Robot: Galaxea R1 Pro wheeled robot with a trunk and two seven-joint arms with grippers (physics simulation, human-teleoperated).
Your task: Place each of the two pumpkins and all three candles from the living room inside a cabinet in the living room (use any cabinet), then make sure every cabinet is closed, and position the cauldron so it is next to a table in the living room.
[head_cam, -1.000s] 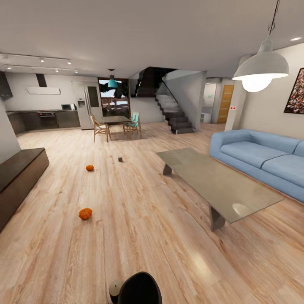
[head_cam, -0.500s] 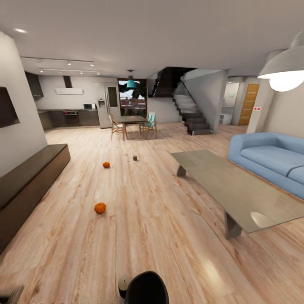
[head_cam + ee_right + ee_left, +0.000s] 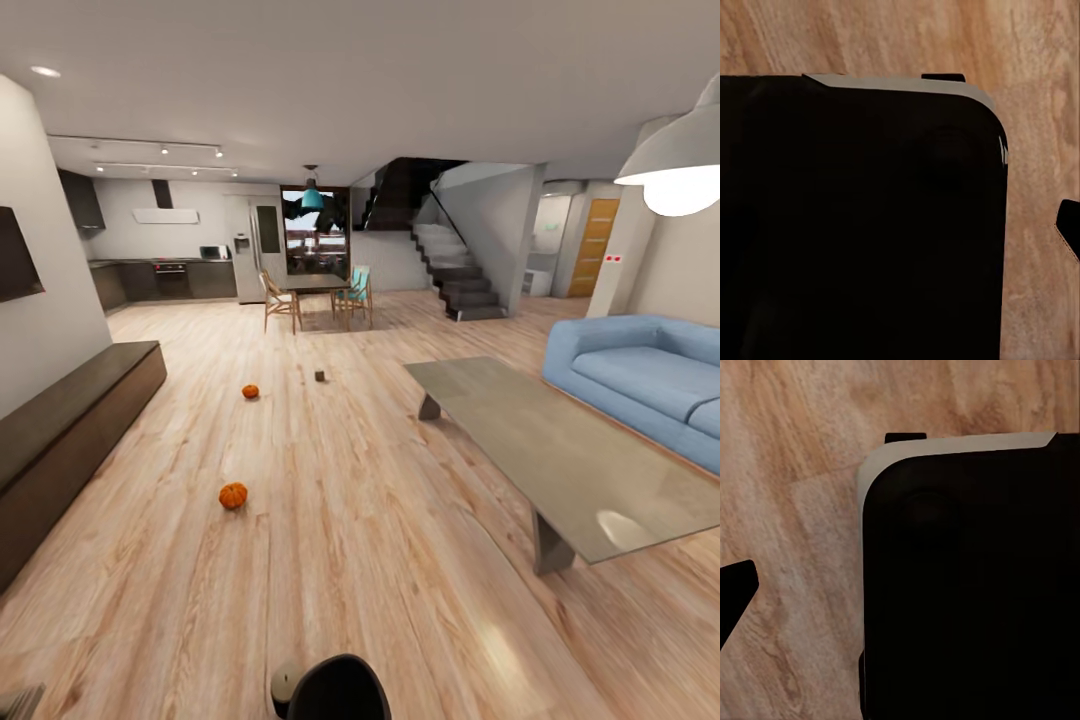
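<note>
Each wrist view looks down past the robot's own dark base [image 3: 967, 585] at the wood floor [image 3: 787, 472]; a dark tip shows at the edge of each, but whether either gripper is open or shut cannot be told, and nothing shows in a grasp.

In the head view, a pale round-topped thing [image 3: 287, 682] sits beside the dark cauldron at the bottom edge; it may be a candle, but too little shows to be sure. Out on the floor lie the near pumpkin [image 3: 233, 495] and, well beyond it, the far pumpkin [image 3: 250, 391]. Past that stands a small dark object [image 3: 320, 376], perhaps a candle. The long dark cabinet [image 3: 70, 430] runs along the left wall, its fronts closed as far as can be seen. The low table [image 3: 550, 450] stands to the right, before the blue sofa [image 3: 640, 380].

This looks like the travel stage, no item yet put away. The next move calls for driving to the near pumpkin, then lowering an arm to it.
</note>
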